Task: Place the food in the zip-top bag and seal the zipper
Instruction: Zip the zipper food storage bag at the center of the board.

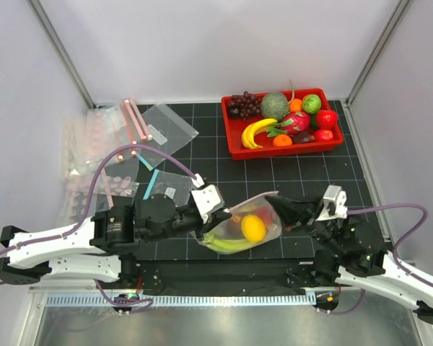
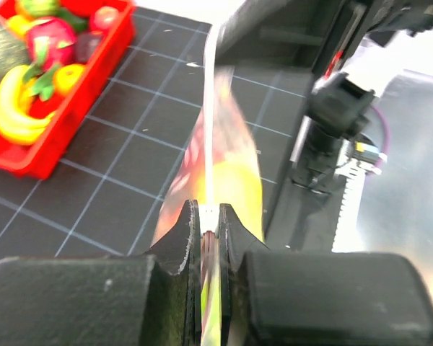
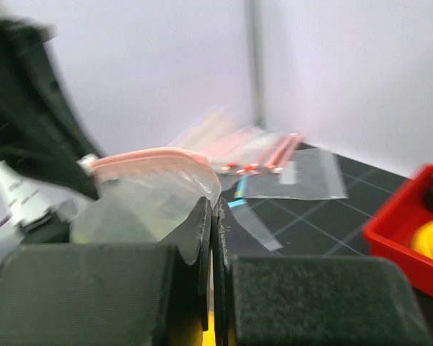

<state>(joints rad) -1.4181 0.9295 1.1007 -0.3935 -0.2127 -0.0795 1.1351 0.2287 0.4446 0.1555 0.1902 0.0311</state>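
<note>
Bag [image 1: 268, 218] holds lemon [image 1: 253, 228]. Left fingers [image 2: 180, 241] and right fingers [image 3: 196, 234] pinch its zipper strip [image 3: 151, 160] at opposite ends, stretching it taut, probably for sealing.

Left arm [image 1: 130, 220] and right arm [image 1: 350, 252] converge, left fingers [image 2: 179, 245] and right fingers [image 3: 199, 241] pinched together.

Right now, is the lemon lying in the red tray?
No, the lemon sits inside the clear bag, well apart from the red tray.
</note>
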